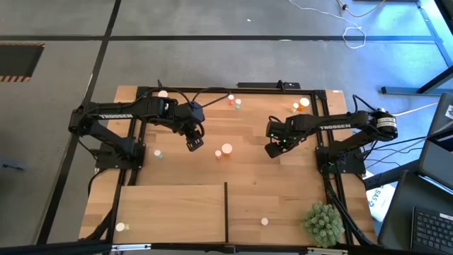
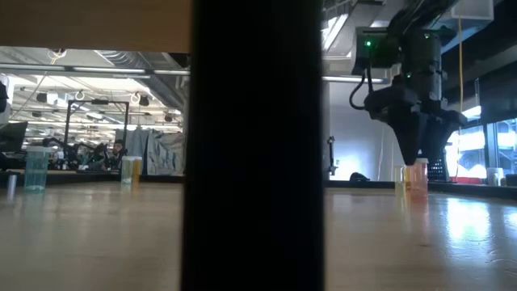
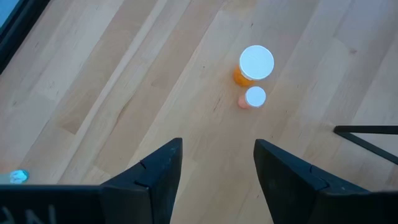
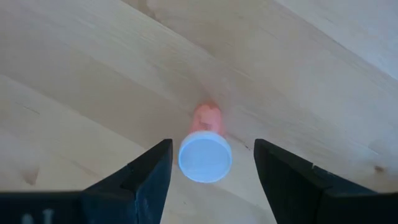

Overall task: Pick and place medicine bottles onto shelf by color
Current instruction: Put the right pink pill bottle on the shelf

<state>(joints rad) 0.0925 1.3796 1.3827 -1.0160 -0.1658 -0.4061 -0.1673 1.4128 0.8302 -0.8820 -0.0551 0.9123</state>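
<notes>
My right gripper (image 1: 273, 149) (image 4: 211, 174) points straight down, open, low over a small orange medicine bottle (image 4: 205, 152) with a white cap that stands on the tabletop. Its fingers stand on either side of the cap without touching it. My left gripper (image 1: 193, 144) (image 3: 217, 168) hangs open above the table's middle with nothing between its fingers. Ahead of it stand a wider orange bottle (image 3: 255, 64) and a small one (image 3: 253, 99). The shelf (image 1: 170, 212), with its dark divider (image 1: 226, 209), lies along the near edge and bears one bottle (image 1: 120, 227) on the left, with another (image 1: 264, 222) on the tabletop to its right.
More bottles stand near the far edge (image 1: 231, 100) (image 1: 303, 103) (image 1: 163, 93), and one stands at the left (image 1: 158, 153). A spiky green plant ball (image 1: 324, 223) sits at the near right corner. In the low view the divider (image 2: 254, 145) blocks the middle.
</notes>
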